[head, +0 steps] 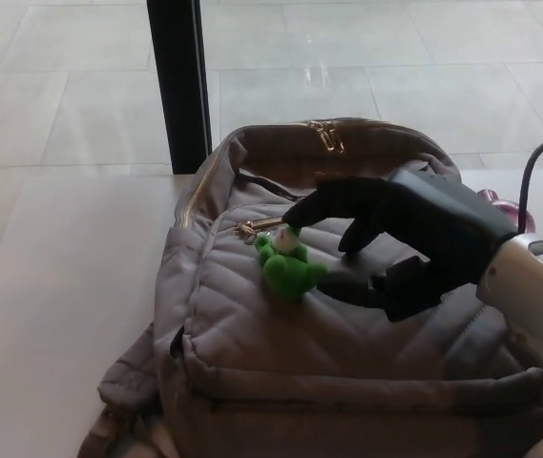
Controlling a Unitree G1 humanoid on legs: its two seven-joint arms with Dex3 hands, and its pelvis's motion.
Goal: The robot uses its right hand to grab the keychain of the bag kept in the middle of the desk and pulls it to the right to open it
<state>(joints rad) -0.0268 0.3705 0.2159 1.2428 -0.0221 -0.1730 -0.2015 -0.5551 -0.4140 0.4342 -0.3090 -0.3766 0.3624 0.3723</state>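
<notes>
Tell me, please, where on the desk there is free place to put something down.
The desk is bare left of the grey bag, out to the black post. It is crowded on the bag's front, where the right hand reaches the green keychain.

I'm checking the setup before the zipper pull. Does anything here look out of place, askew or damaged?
Nothing stands out. The grey quilted bag lies flat on the desk, front pocket zipper shut, with the green keychain resting at the zipper's left end. The right hand is open around the keychain. No tear or spill shows.
</notes>
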